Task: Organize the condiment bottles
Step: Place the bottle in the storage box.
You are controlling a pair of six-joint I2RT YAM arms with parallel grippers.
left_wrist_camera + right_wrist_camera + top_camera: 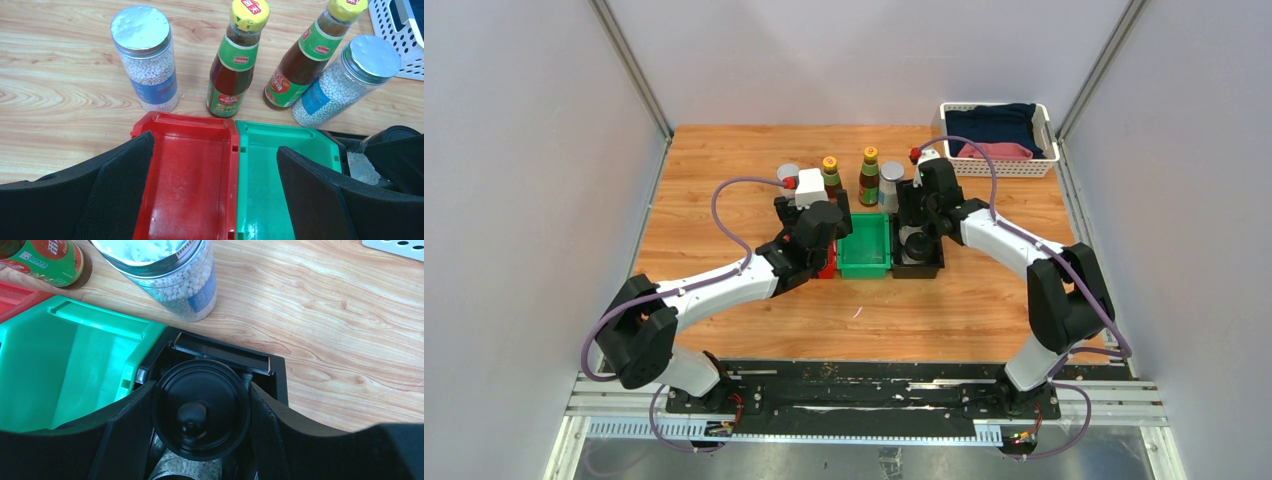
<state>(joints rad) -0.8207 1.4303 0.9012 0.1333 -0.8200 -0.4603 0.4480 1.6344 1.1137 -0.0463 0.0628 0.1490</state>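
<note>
Wood-grain tabletop (724, 170) carries three plastic bins side by side, walls touching: one red bin (190, 170), one green bin (257, 180) and one black bin (225, 352).

Six condiment containers can be counted for certain. Four stand upright in a row just behind the bins: the left silver-lidded jar (145, 60), the left brown bottle (234, 70), the right brown bottle (300, 65) and the right silver-lidded jar (345, 85). Both brown bottles have yellow caps and red-green labels. Both jars hold small white beads and carry a blue label. The right jar sits just beside the right brown bottle; the left jar stands apart from its neighbour.

The fifth is a black-capped bottle (200, 407), inside the black bin. The right end effector (202, 390) is clenched on it, one finger pressed against each side of the domed cap. Pale beads show beneath the cap; the sixth, a second black-capped bottle, is also in the bin.

The left end effector (215, 145) hovers released above the seam of the red and green bins, fingers wide and nothing between them. Both of those bins show bare floors.

At the far right corner sits one white basket (999, 168) holding two cloths, one dark blue cloth (994, 125) and one pink cloth (996, 150).
</note>
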